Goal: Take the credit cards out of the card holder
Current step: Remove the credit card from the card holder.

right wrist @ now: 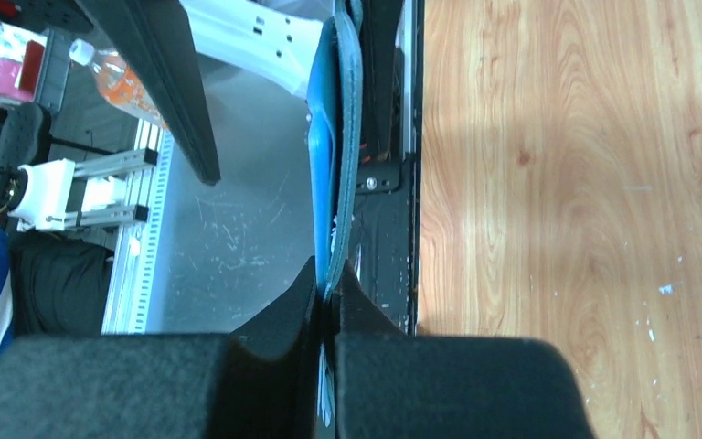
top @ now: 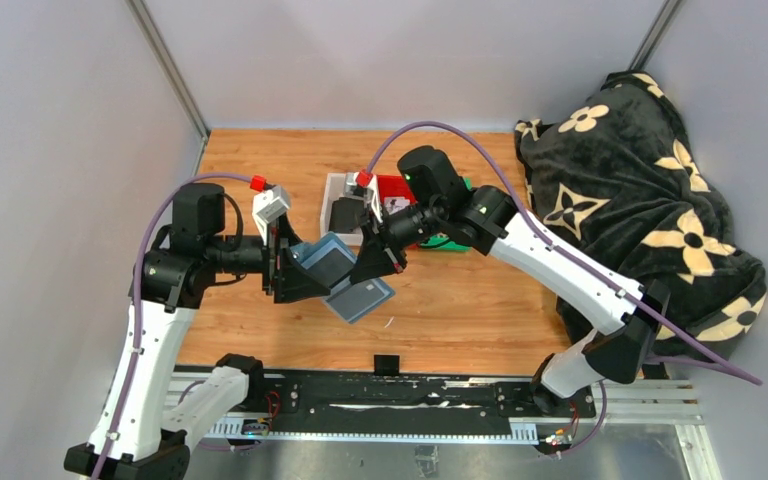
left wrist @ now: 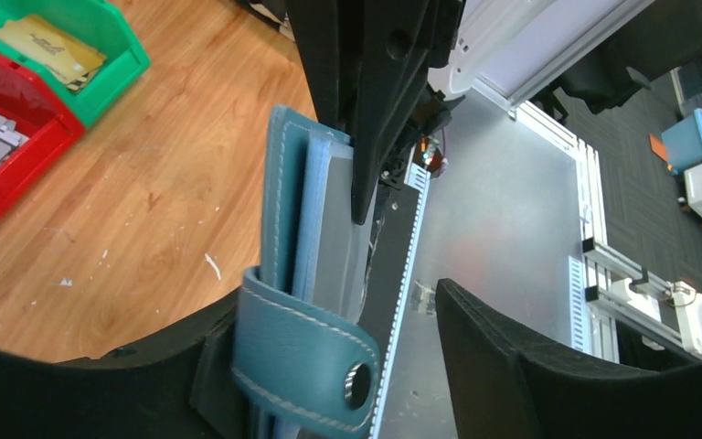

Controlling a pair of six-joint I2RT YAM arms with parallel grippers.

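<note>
The slate-blue card holder (top: 345, 278) hangs unfolded above the wooden table between both arms. My right gripper (top: 378, 262) is shut on its edge; in the right wrist view the blue and teal layers (right wrist: 334, 137) run into the closed jaws (right wrist: 327, 291). My left gripper (left wrist: 329, 306) stands open around the holder's other end. The snap strap (left wrist: 302, 352) rests against the left finger (left wrist: 128, 384), with a clear gap to the right finger (left wrist: 530, 366). A flat grey layer (left wrist: 334, 229) inside the holder may be one of the credit cards; no card shows plainly.
A green bin (left wrist: 101, 73) and a red bin (left wrist: 37, 137) with papers sit at the back of the table beside a white bin (top: 332, 200). A dark flowered blanket (top: 640, 200) fills the right side. A black rail (top: 390, 395) runs along the near edge.
</note>
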